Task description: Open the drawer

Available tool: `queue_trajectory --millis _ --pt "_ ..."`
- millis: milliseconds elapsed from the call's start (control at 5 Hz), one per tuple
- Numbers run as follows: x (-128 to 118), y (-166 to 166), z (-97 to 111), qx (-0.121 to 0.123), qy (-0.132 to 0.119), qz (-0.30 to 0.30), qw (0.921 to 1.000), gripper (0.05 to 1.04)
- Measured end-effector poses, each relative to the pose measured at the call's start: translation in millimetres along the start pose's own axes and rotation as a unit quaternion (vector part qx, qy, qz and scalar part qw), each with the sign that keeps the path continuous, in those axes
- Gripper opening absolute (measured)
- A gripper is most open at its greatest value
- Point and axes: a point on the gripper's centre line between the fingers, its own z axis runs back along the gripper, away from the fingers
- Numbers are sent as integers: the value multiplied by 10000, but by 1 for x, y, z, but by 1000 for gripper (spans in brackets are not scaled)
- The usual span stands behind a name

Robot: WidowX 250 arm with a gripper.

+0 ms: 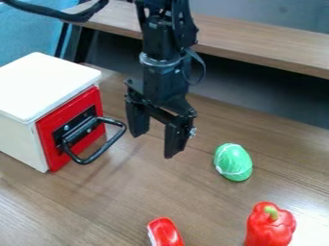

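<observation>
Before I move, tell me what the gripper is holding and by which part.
Nothing is held: the gripper hangs open, its fingers apart, beside the drawer handle.

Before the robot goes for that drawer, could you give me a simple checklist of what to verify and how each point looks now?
1. Drawer shut, so there is something to open: ok.
2. Handle sticking out where it can be grasped: ok.
3. Jaws of the gripper open and holding nothing: ok.
4. Jaws around the handle: not ok, they hang off to its right in the picture.
5. Green object and red pepper apart from the handle: ok.
6. Box fixed so it won't slide when pulled: cannot tell.
</observation>
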Motion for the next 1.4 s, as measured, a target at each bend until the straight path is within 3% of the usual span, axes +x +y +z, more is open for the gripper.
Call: queue_trajectory --millis 400,600,1000,1400 --pt "-21 44 -16 296 222 674 9970 999" --pt "-30 66 -20 298 218 936 9949 999" --pt "-28 77 -25 331 -21 890 9955 999" --pt "-27 80 -41 520 -226 808 9951 999"
